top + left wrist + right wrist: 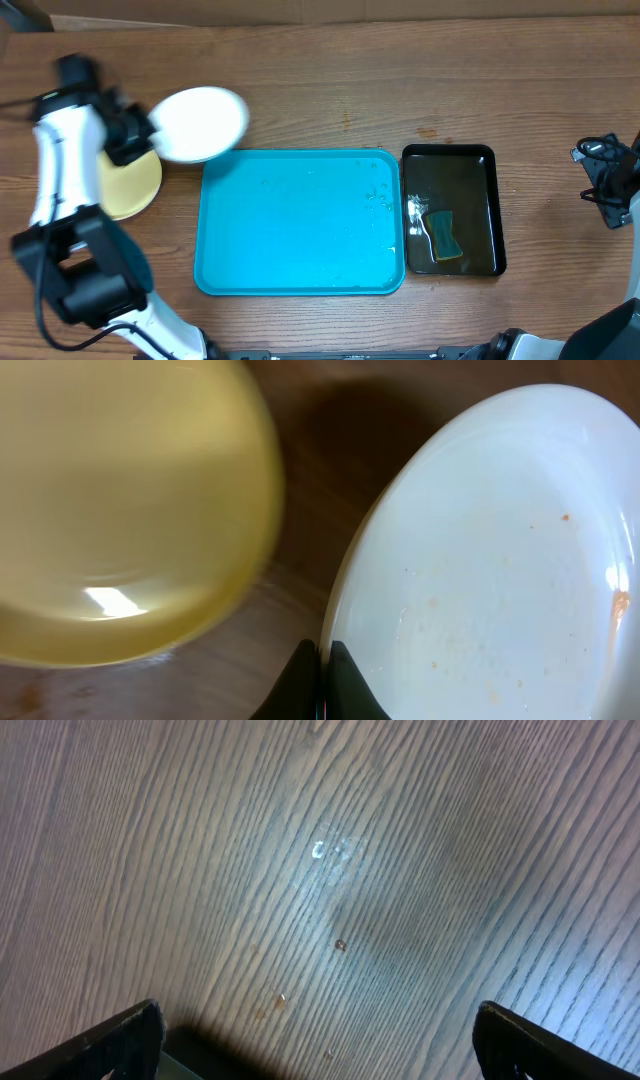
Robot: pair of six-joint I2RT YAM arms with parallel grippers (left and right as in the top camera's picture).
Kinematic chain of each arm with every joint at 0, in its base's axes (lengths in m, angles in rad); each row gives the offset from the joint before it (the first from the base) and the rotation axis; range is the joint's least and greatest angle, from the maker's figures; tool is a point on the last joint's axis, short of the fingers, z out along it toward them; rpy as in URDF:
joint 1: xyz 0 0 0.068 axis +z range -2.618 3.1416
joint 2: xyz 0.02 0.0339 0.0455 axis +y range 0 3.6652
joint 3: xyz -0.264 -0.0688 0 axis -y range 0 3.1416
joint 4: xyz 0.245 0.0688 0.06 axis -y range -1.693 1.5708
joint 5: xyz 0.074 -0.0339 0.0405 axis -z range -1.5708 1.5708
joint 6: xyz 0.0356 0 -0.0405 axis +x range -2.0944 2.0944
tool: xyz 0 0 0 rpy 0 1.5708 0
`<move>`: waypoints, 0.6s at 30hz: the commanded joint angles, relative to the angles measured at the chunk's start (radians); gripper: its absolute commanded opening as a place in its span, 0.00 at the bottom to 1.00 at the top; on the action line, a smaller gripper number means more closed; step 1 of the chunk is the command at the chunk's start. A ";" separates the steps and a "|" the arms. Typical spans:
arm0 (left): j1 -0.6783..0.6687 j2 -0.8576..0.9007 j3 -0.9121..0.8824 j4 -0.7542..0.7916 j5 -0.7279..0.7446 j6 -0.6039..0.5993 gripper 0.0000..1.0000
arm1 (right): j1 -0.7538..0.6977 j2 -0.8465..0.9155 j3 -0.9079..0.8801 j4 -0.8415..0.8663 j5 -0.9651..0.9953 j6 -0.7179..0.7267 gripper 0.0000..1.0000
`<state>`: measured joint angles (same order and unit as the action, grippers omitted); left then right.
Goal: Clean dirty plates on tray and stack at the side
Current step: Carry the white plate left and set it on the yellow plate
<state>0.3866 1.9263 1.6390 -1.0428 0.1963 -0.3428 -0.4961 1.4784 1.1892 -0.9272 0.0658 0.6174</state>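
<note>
I hold the round white plate [200, 122] off the far-left corner of the large turquoise rectangular plastic tray [300, 225], with the round pale-yellow plate [135, 188] left of that tray and the narrow black rectangular tray [496, 210] just right of it.

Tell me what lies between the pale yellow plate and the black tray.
In the overhead view, the turquoise tray lies between the pale yellow plate and the black tray.

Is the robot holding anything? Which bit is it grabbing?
The left claw pinches the white plate by its rim. The right claw is open, holding nothing.
</note>
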 commanded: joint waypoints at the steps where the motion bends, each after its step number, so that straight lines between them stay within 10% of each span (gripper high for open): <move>1: 0.154 -0.052 0.005 -0.024 -0.075 -0.026 0.04 | -0.003 -0.003 0.009 0.006 0.000 0.005 1.00; 18: 0.402 -0.050 -0.182 0.136 -0.063 -0.073 0.04 | -0.003 -0.003 0.009 0.006 0.000 0.005 1.00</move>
<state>0.8089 1.9152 1.4952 -0.9279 0.1192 -0.3939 -0.4961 1.4784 1.1892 -0.9272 0.0658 0.6170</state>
